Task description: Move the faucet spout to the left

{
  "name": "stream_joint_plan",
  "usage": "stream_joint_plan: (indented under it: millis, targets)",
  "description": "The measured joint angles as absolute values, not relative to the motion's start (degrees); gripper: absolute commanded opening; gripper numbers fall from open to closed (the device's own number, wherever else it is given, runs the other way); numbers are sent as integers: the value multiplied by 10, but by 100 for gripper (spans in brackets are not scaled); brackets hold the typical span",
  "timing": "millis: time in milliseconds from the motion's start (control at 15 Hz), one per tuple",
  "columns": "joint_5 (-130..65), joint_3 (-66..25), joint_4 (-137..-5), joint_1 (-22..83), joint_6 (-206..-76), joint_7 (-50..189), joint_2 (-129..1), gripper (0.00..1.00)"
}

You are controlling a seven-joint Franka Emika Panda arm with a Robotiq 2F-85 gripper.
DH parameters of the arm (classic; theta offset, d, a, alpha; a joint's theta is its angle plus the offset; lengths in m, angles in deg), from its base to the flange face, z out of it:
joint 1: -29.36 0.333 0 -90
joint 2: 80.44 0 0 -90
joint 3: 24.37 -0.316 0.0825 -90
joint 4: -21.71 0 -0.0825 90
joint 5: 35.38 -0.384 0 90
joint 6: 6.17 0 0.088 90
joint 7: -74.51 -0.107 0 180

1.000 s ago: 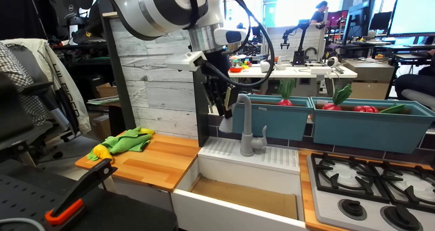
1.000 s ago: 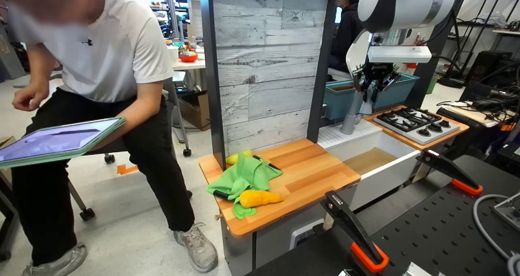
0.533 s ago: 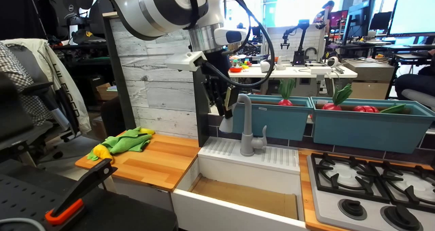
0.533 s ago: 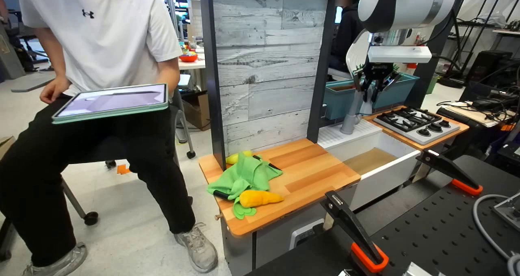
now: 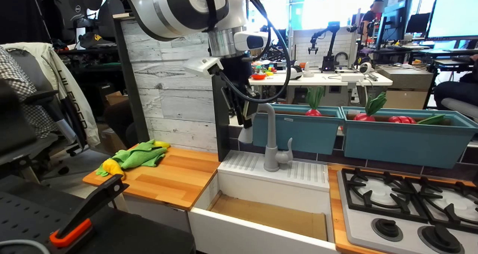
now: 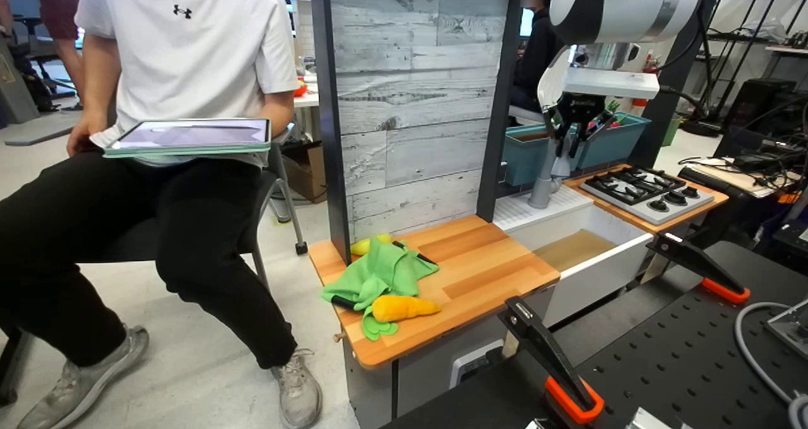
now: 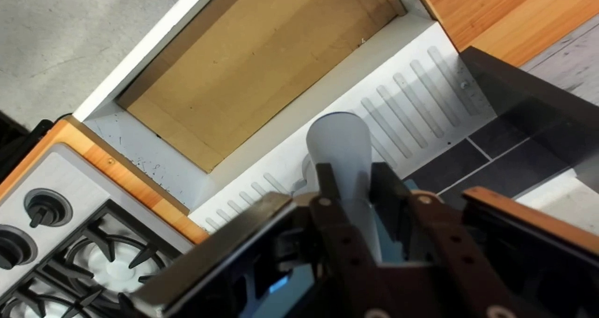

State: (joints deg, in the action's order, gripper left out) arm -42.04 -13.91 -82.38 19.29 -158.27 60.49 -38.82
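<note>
Whitewashed plank panel, upright, standing left of the claw in both exterior views; dark post on its edge, the upright thing nearest the claw.

Claw: drawn narrow, holding the faucet spout between its tips; flared nozzle just below the claw.

Faucet base: upright, lower than the claw, 1 lever at its side.

Ribbed drainboard: under the base, below the claw. White sink: lower still, brown lining on its floor.

Teal planters: 2, behind the claw in an exterior view, holding red vegetables with green tops.

Black cable: looped, passing in front of the claw in that view and covering part of it.

Stove: lower, right of the claw in both exterior views.

Wooden counter: lower, left of the claw, bearing green cloth and 1 carrot-shaped yellow item touching it.

Clamps: I count 2, orange-handled, on the black table, well apart from the claw.

Person: seated, well left of the claw in an exterior view, tablet at the lap.
</note>
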Motion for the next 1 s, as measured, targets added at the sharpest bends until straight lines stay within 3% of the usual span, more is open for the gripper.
stream_joint_plan:
  millis: [1000]
  targets:
    - [-498,-187,-735,169,-1556,576,-340,6]
